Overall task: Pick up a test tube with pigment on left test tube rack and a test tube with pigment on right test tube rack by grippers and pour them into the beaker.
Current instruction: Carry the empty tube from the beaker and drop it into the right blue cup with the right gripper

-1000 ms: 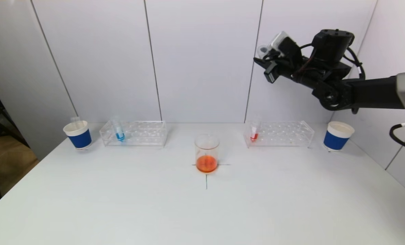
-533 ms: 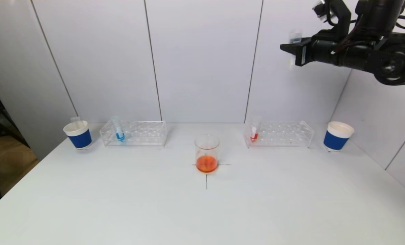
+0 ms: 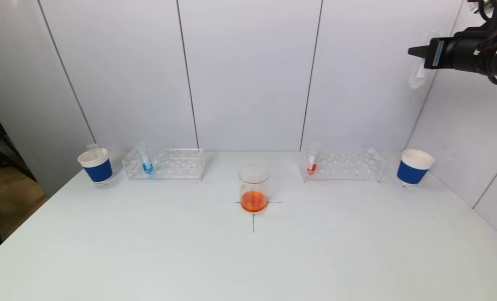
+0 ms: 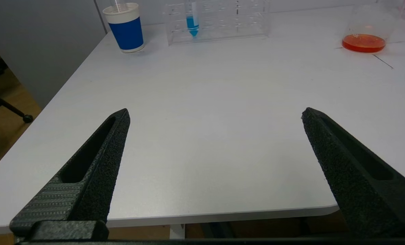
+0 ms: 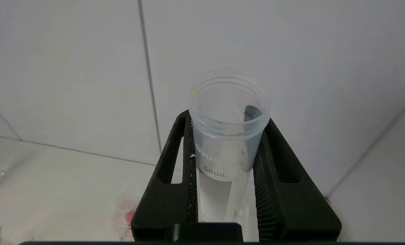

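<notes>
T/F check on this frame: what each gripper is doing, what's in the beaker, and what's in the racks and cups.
1. The right gripper is shut on an empty test tube. True.
2. The left gripper is clamped on the blue tube. False: its jaws stand wide open with nothing between them, low over the near edge of the table; the blue tube sits in the left rack.
3. The beaker holds orange liquid. True.
4. The right rack is empty. False: a red tube stands at its left end.
5. The left cup has a clear tube sticking out of it. True.
</notes>
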Robot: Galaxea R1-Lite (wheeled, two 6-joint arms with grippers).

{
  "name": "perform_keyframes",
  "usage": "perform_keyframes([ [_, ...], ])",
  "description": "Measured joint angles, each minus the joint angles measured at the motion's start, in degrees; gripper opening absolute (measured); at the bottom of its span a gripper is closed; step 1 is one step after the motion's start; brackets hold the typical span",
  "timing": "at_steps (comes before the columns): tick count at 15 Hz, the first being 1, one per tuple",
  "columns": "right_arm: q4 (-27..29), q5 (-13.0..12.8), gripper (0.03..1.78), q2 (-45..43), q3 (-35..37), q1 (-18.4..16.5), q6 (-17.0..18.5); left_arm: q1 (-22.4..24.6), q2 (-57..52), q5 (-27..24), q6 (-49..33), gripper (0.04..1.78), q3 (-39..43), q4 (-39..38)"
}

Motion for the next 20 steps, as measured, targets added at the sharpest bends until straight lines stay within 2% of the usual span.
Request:
perform_keyframes([
  [4,-0.8,0.2,0.53,-0.5,4.1,-7.0,0.3,0.0,0.0,0.0,0.0,1.76,0.0,0.0],
  [6,-1.1,0.2,0.53,0.1,5.8,-9.2,0.3,0.0,0.0,0.0,0.0,1.76,0.0,0.0],
  [9,-3.2,0.2,0.53,1.7,8.8,-10.6,0.2,0.0,0.0,0.0,0.0,1.76,0.0,0.0],
  [14,-14.9,0.2,0.53,6.0,15.8,-11.9,0.5,0.0,0.0,0.0,0.0,1.76,0.0,0.0],
  [16,-16.6,0.2,0.53,7.8,17.8,-12.4,1.9,0.0,0.0,0.0,0.0,1.76,0.0,0.0],
  [20,-20.9,0.2,0.53,11.0,20.9,-12.7,2.1,0.0,0.0,0.0,0.0,1.76,0.0,0.0],
])
